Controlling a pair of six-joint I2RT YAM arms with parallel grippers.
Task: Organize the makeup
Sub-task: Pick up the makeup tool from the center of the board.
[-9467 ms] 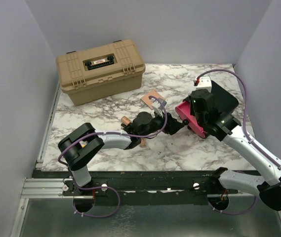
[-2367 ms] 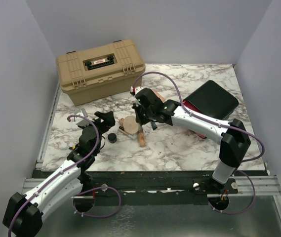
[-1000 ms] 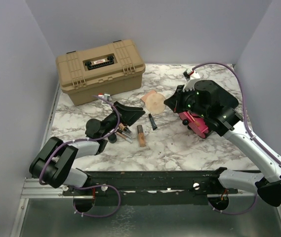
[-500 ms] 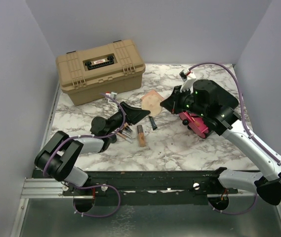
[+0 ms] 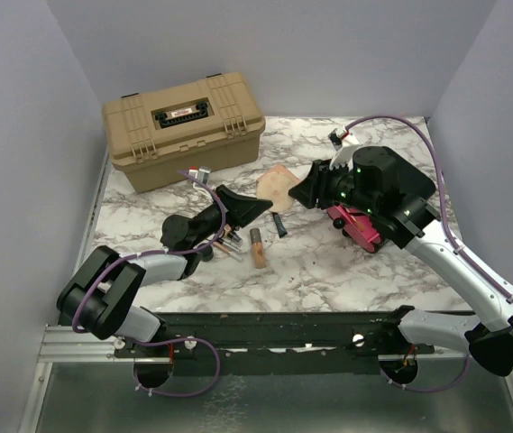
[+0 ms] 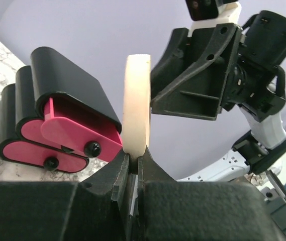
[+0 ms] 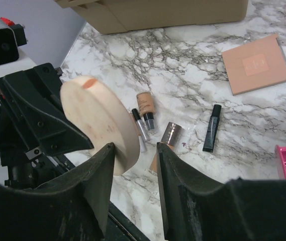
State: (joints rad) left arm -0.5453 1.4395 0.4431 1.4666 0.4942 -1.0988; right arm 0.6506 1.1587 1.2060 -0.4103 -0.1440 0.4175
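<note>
marble bench (image 5: 328,271) between pale walls, and above its middle the round peach compact (image 6: 135,100) hangs in the air, stood on edge. left claw (image 6: 133,161) is pinched tight on the low rim of it, a thin bite by the look. right claw (image 5: 301,191) is up against the other side with its jaws parted, the disc's edge sitting loose in the gap, not gripped as far as i can see. it reads to me as a hand-over part done. i'd want the right one to draw straight back along its own fingers, no twist, since any scrape could lever the disc out of that small pinch. the left had best hold level until they are apart. right below lie the copper lipstick tubes (image 5: 256,248) and slim black tube (image 5: 278,223), the flat square compact (image 7: 256,64) nearby, so a drop would land among them. black box with pink drawers (image 5: 357,225) sits close on the right under the right arm, tan case (image 5: 184,126) at the back left. bare marble shows toward the near edge, the freest way out to my eye.
</note>
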